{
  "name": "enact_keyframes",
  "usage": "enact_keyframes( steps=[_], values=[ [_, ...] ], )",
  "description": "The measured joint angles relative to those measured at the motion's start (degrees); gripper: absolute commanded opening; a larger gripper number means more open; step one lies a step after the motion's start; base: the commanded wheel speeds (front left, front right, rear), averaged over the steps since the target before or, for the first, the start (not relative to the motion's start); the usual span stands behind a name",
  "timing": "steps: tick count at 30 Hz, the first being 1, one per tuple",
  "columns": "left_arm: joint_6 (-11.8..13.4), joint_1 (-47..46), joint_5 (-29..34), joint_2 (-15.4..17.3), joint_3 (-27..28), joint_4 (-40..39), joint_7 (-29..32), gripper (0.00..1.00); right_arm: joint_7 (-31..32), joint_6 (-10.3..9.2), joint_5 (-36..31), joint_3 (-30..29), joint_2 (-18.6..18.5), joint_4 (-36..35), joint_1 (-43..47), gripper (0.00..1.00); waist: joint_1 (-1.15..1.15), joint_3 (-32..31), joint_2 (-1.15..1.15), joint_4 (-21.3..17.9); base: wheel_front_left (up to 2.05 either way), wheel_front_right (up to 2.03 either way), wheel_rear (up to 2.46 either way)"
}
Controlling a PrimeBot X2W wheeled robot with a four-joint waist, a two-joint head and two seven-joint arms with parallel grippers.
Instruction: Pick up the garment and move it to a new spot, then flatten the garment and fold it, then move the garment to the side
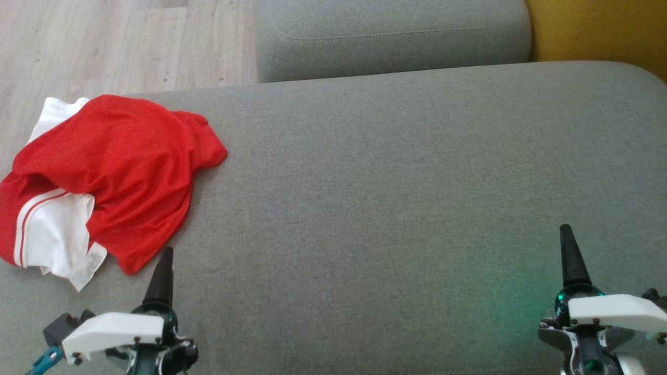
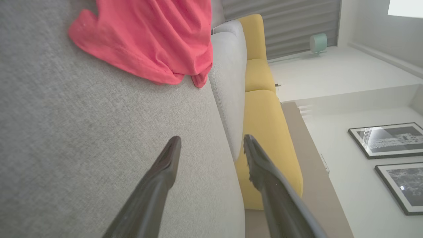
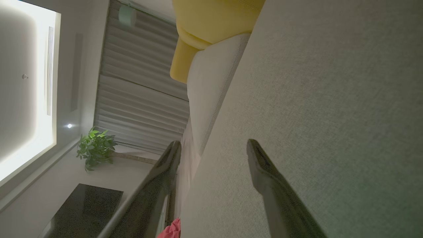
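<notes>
Indoors, a crumpled red-and-white garment (image 1: 114, 172) lies at the left edge of a grey sofa (image 1: 391, 198), by wood floor (image 1: 104, 41) and a yellow seat (image 1: 599, 31); left gripper (image 2: 211, 138) and right gripper (image 3: 213, 142) gape, empty.

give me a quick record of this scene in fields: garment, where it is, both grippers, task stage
garment: red and white, crumpled, not folded
where: left end of the grey sofa seat, by its edge
left gripper: open, empty, close to the garment but not touching it
right gripper: open, empty, above the seat at the right end, far from the garment
task stage: garment not yet picked up
</notes>
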Motion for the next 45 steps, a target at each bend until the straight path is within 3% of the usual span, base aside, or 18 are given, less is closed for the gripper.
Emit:
enact_keyframes(
  steps=[27, 45],
  values=[
    [5.01, 0.09, 22.94, 3.11, -5.55, -0.76, -4.05, 1.0, -4.16, 0.0, -24.27, 3.87, -0.44, -1.78, -0.08, 1.0, 0.0, -0.22, 0.0, -0.06, 0.0, 0.0, 0.0],
    [6.11, 0.57, 37.56, 3.8, -6.16, -1.38, -7.17, 1.0, -7.11, 0.0, -37.9, 5.39, -0.67, -1.99, -0.07, 1.0, 0.0, -0.16, 0.0, -0.06, 0.0, 0.0, 0.0]
  ],
)
